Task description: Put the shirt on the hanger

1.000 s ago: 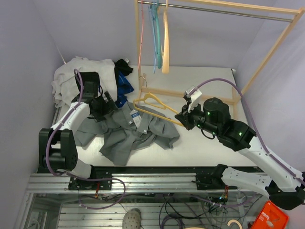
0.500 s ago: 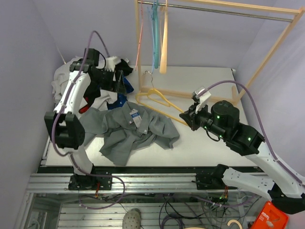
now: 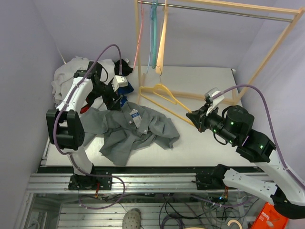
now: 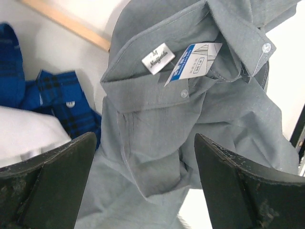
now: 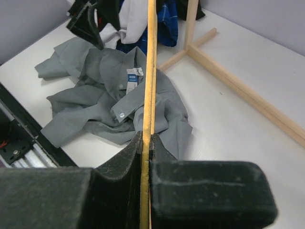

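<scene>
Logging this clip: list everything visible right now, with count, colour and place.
shirt: 1, grey, crumpled on the table's left-centre
hanger: 1, yellow, raised over the table
white garment: 1 pile, white, far-left corner
blue garment: 1, dark blue plaid, beside the white pile
rail hangers: 4, pink, light blue, teal, cream, on the rack's rail
rack: 1, light wood, far side of the table
table: 1, white
left gripper: 1, black fingers open, above the shirt's collar
right gripper: 1, black fingers shut on the hanger
</scene>
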